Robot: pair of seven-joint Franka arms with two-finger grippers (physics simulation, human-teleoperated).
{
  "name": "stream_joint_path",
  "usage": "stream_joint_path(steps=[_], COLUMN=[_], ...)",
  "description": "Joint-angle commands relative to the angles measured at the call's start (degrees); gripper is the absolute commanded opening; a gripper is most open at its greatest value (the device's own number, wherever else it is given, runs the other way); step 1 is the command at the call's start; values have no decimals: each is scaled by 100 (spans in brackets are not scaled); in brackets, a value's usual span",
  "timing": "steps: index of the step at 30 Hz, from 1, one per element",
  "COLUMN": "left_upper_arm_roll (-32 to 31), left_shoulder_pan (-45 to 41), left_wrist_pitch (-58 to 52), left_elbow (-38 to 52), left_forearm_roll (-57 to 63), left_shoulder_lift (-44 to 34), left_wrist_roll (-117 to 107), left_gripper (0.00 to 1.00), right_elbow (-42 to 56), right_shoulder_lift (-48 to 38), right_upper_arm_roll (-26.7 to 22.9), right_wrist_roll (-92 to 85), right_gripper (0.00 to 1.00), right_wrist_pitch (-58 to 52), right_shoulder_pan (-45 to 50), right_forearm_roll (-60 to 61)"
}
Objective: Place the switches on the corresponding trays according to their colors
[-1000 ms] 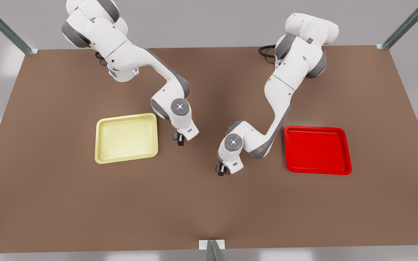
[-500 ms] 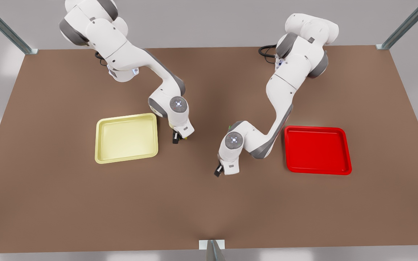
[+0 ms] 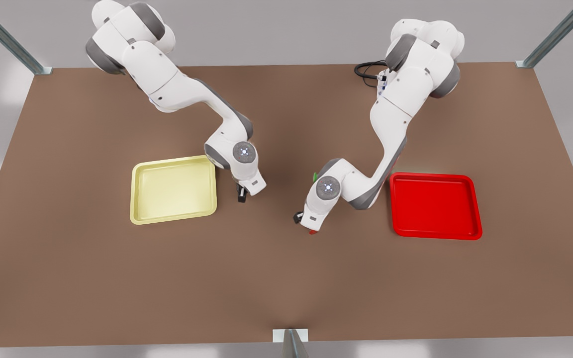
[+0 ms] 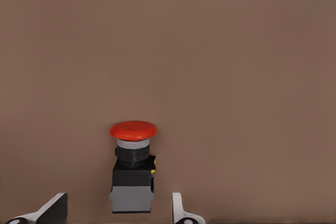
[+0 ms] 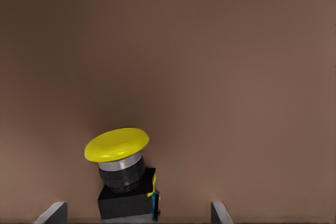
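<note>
Two switches, two arms, and both are at the "about to grab" stage as far as I can tell. The left gripper [image 3: 309,227], which is the arm on the front view's right, is down at the table [image 3: 286,288] with the red switch [image 4: 133,171] sitting between its fingers [image 4: 181,211]. The jaws are spread wide, with a gap on each side of the dark body, so nothing is gripped yet. That switch is near the red tray [image 3: 435,175] but clearly outside it. The right gripper [image 3: 241,196], on the front view's left, hangs low just beside the yellow tray [image 3: 173,219] and straddles the yellow switch [image 5: 126,182]. Its jaws are spread too and it has hold of nothing, and the switch sits nearer one finger [image 5: 52,212] than the other. The yellow cap also looks tipped off the gripper's line, so I'd expect that one to twist a bit when the jaws close. Both trays have nothing in them. My read on the next move: close on the blocky bodies rather than the round caps, lift straight up, then carry each switch over its own colour. The yellow run is short; the red one has farther to go. There's a sliver of something green [image 3: 315,176] poking out behind the left arm's elbow, which I'd leave alone. As for writing, I can't read any brand or label on the switches, the trays or the arms.
</note>
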Motion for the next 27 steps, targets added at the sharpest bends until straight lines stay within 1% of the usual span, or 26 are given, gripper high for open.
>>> stream_joint_path(steps=[1,4,6,9,10,11,12,15,16,17,18,19,20,21,22,23,24,27], left_upper_arm_roll=[0,0,9,44,44,44,53,132,132,132,132,132,132,132,132,132,141,158], left_shoulder_pan=[-1,-203,-229,-247,-247,-247,-247,-247,-255,-264,-273,-291,-326,-352,-361,-361,-361,-361], left_wrist_pitch=[6,50,59,68,68,68,68,120,164,199,217,331,349,349,349,349,349,384], left_elbow=[0,0,88,264,308,299,290,299,299,281,246,237,237,237,237,237,237,246], left_forearm_roll=[10,-51,-25,-7,1,36,221,212,221,221,221,221,230,230,230,327,344,414], left_shoulder_lift=[8,70,219,342,334,316,307,316,325,325,334,334,351,360,386,395,395,509], left_wrist_roll=[88,-43,-210,-237,-228,-219,-228,-307,-325,-369,-404,-465,-527,-553,-580,-588,-606,-650], left_gripper=[98,98,96,96,97,98,98,98,98,96,92,90,87,84,80,79,77,74], right_elbow=[0,-114,-193,-237,-422,-431,-431,-431,-431,-422,-422,-422,-413,-404,-404,-404,-404,-422], right_shoulder_lift=[0,-62,-97,-88,-71,-71,-27,-35,-44,-62,-79,-88,-79,-79,-79,-79,-79,-53], right_upper_arm_roll=[-9,-9,0,-9,-9,0,-9,0,0,9,18,18,18,18,9,18,9,9], right_wrist_roll=[0,0,0,-44,-44,0,9,26,26,18,0,9,0,0,0,0,0,0], right_gripper=[100,100,100,100,100,100,100,100,98,92,85,85,79,70,66,60,56,57], right_wrist_pitch=[9,18,18,105,378,334,325,316,325,325,369,387,422,431,439,439,439,431], right_shoulder_pan=[0,-9,-9,-17,-158,-149,-141,-114,-105,-105,-97,-105,-105,-105,-105,-105,-105,-132], right_forearm_roll=[-35,-184,-456,-615,-615,-615,-615,-615,-615,-615,-615,-624,-624,-624,-633,-624,-624,-624])
